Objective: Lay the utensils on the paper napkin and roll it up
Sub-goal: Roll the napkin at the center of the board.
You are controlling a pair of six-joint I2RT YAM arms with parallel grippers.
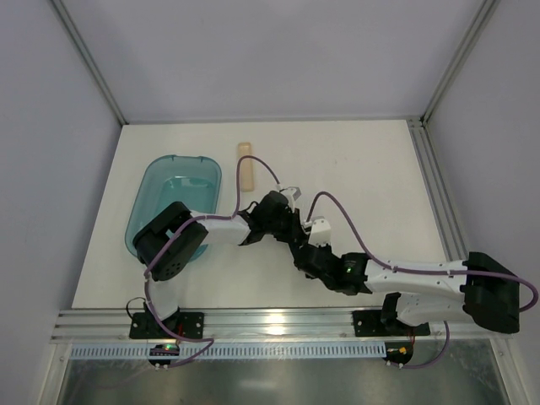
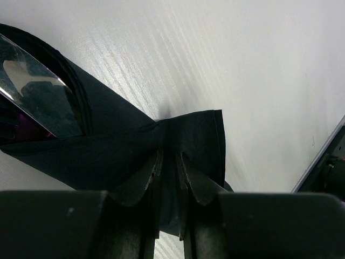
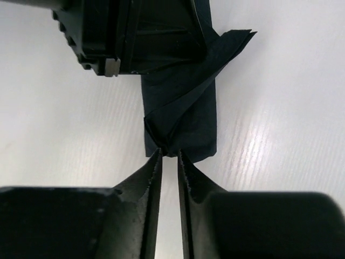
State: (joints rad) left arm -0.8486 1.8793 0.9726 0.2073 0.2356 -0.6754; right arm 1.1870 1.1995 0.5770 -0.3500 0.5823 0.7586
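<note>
Left gripper [image 2: 170,156] is clamped on the paper napkin [image 2: 108,145]; right gripper [image 3: 169,155] is parted slightly at its fold. Limp paper is judged tearable, best pinched across layers.

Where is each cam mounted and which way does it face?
Top external: above and behind the bases, facing down on the table; left arm and right arm show whole.
Left wrist: on that wrist, facing along its jaws, shut on the napkin; shiny object at left.
Right wrist: on that wrist, facing along its jaws toward the napkin and the left arm's end.
Shared: both wrist views show the napkin.
</note>
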